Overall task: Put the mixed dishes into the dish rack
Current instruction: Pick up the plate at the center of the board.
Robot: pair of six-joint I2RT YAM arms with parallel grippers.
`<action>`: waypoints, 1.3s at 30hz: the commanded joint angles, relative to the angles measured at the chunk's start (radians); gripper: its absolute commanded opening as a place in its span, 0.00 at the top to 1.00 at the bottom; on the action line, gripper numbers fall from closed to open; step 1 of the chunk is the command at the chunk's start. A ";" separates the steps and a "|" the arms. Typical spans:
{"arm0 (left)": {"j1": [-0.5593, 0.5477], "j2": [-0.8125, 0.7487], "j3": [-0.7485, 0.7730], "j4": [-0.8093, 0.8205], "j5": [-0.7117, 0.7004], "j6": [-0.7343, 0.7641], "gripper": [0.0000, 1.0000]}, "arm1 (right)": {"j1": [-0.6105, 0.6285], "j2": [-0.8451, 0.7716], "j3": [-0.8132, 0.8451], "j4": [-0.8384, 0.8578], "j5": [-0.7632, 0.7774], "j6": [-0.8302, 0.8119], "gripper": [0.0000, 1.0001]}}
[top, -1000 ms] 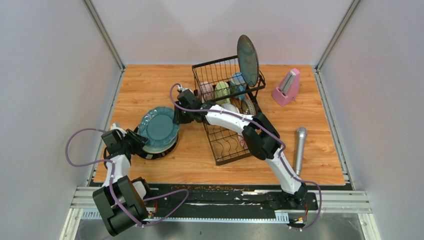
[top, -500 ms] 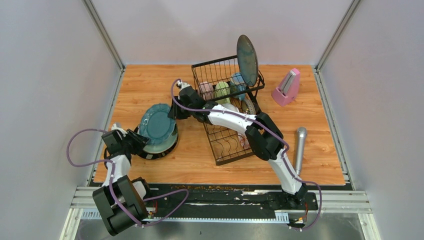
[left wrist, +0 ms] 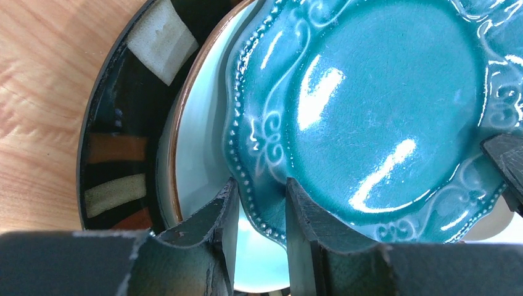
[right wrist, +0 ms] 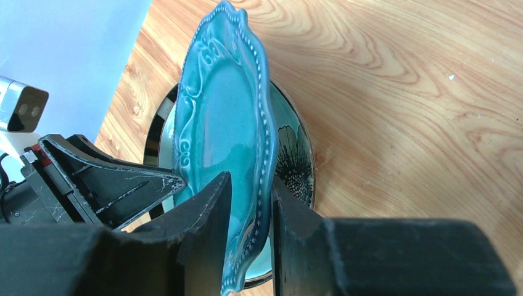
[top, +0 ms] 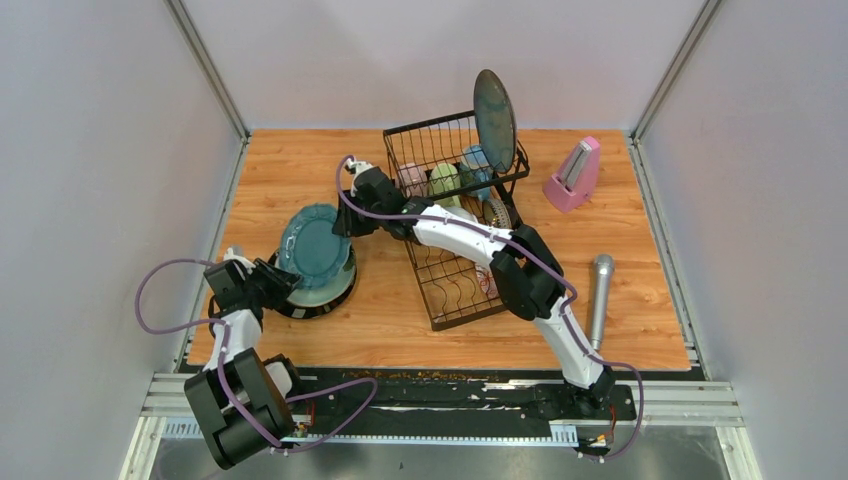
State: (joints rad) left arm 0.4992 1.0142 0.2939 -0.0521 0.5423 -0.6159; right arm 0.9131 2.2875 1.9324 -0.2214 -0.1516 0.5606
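Centre-left of the frame, my left hand (left wrist: 259, 190) and right hand (right wrist: 250, 180) pinched opposite rims of the teal plate (top: 315, 250), tilted above the stack of plates (top: 322, 298). Stiff, slick, breakable, I judged.

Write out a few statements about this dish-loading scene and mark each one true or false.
1. The left claw and the right claw are both closed on the rim of the teal plate. True.
2. The teal plate lies flat on the stack of plates. False: it is tilted steeply on edge over the stack.
3. Three mugs sit in the tall basket of the dish rack. True.
4. The microphone lies inside the dish rack. False: it lies on the table, to the right of the rack.
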 commanded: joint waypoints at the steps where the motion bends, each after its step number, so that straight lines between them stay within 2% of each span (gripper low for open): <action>1: -0.045 -0.001 -0.004 0.100 0.217 -0.007 0.64 | 0.114 0.023 0.082 0.040 -0.228 -0.014 0.71; 15: -0.046 0.009 -0.009 0.130 0.228 -0.028 0.65 | 0.146 0.072 0.191 -0.056 -0.182 -0.099 0.69; 32: -0.049 0.025 -0.022 0.162 0.242 -0.044 0.65 | 0.159 0.104 0.214 -0.086 -0.218 -0.147 0.66; 39: -0.050 0.034 -0.018 0.158 0.241 -0.038 0.65 | 0.161 0.074 0.150 -0.111 -0.120 -0.222 0.74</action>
State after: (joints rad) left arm 0.4664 1.0504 0.2565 -0.0181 0.7063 -0.6483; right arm 0.9932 2.3489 2.1407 -0.2058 -0.1780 0.3481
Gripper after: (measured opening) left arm 0.349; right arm 0.316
